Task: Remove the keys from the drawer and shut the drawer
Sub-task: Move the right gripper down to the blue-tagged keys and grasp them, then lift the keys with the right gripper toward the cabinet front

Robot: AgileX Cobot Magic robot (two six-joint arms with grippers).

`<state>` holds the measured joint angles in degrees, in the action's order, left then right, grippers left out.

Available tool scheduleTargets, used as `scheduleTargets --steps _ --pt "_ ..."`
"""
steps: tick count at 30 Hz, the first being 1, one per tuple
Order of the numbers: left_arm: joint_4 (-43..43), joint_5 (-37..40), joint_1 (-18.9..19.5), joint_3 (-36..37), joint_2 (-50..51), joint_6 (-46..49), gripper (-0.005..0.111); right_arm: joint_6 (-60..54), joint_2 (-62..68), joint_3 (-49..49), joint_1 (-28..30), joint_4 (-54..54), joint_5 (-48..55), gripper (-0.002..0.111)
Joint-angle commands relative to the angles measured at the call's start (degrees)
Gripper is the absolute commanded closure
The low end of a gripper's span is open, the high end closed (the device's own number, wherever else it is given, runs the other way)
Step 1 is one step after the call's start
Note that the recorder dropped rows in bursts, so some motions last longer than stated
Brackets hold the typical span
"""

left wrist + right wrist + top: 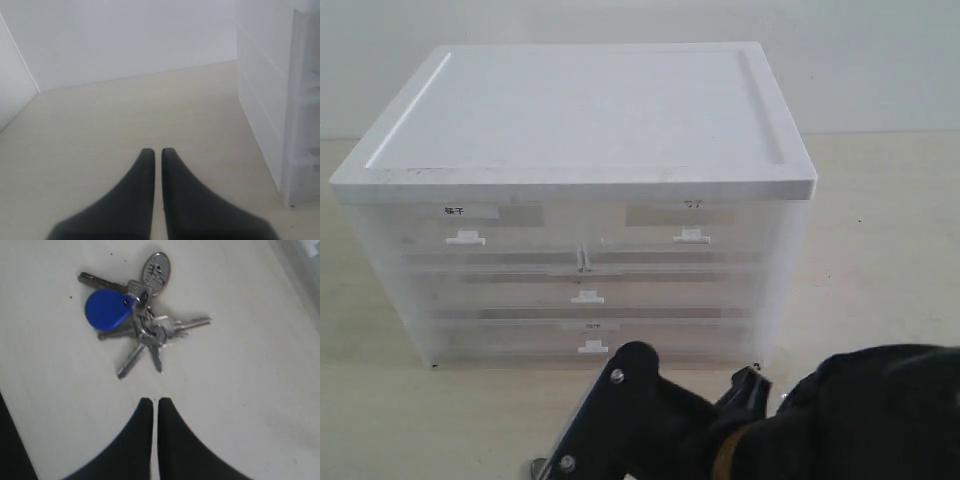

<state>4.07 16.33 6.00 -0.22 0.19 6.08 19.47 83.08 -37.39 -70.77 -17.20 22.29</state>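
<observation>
We see keys [137, 322] flat on table [250, 390]; R claw [155, 402] just beside them, together, empty; L claw [157, 151] together too.

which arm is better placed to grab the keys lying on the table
Right. The keys lie on the table just ahead of the right pincer, whose jaws are shut. The left pincer faces only tabletop beside the drawer unit, with no keys in its view.
</observation>
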Motion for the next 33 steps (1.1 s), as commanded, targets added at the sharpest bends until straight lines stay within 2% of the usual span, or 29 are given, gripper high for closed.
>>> scheduleTargets --steps 1,4,11,22,33 --pt "-0.2 -0.1 0.2 0.2 -0.2 0.0 0.102 1.2 7.4 -0.2 -0.2 -0.3 -11.5 0.108" --pt "-0.2 -0.1 0.2 0.2 -0.2 0.0 0.102 1.2 11.2 -2.2 -0.2 0.4 -14.5 0.108" --pt "-0.2 -0.1 0.2 0.2 -0.2 0.0 0.102 1.1 17.8 -8.1 -0.2 0.4 -14.1 0.108" --pt "-0.2 -0.1 0.2 0.2 -0.2 0.0 0.102 1.0 22.1 -8.6 -2.9 1.6 -13.0 0.108" --pt "-0.2 -0.1 0.2 0.2 -0.2 0.0 0.102 0.9 26.0 -8.6 5.9 -0.2 -12.6 0.108"
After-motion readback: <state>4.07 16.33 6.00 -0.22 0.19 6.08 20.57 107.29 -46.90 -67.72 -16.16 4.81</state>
